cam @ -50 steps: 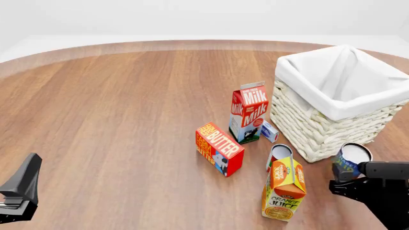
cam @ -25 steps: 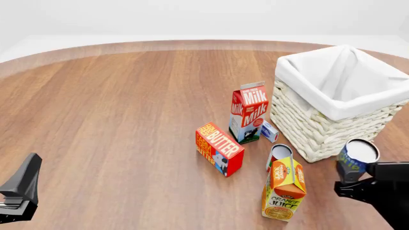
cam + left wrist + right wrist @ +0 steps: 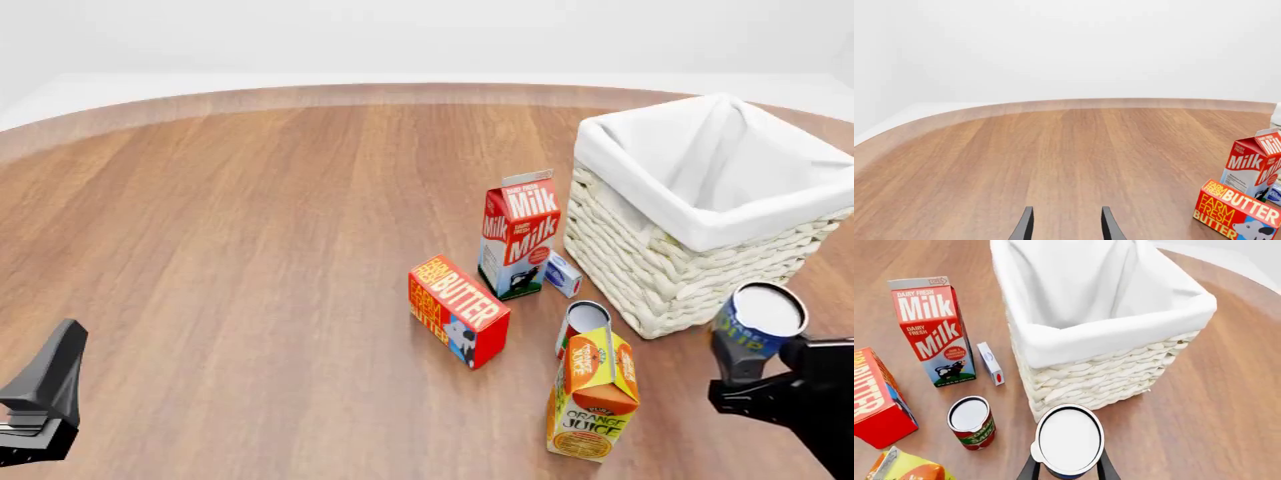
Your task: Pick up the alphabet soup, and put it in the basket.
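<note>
Just beside the basket rim, right claw grips alphabet soup.

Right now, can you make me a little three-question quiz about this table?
1. True or false: the right tool holds the soup can.
2. What stands closest to the milk? A) small blue-white box B) juice C) left tool
3. Is anything inside the basket?

Key:
1. True.
2. A, the small box.
3. No, only its white lining shows.
</note>
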Motion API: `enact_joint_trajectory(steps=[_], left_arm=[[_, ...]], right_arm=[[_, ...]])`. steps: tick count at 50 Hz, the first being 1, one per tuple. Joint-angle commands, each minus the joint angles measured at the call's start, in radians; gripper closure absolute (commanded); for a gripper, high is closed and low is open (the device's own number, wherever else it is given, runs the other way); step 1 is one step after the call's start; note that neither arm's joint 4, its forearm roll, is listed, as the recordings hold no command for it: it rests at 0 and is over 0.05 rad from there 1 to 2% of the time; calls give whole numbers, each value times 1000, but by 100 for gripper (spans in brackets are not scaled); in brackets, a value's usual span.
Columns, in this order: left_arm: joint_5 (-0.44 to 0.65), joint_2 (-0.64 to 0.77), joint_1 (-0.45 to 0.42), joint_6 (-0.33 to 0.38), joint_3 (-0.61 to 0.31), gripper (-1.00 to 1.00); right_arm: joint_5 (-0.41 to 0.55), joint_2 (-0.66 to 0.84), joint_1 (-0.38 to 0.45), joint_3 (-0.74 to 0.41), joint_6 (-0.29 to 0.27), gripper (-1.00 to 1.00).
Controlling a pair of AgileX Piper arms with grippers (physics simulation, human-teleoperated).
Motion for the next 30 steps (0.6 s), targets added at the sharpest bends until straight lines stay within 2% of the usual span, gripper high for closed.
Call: enact_joint_trajectory(steps=[1, 5, 13, 30], left_arm=[[0, 0, 0, 0, 0, -100], [0, 0, 0, 0, 0, -100], [0, 0, 0, 0, 0, -100], [0, 0, 0, 0, 0, -100]], right_arm=[[84, -87, 3, -32, 6, 100], [99, -99, 3, -38, 4, 100], [195, -173, 2, -90, -15, 100], [291, -248, 4, -150, -30, 100]])
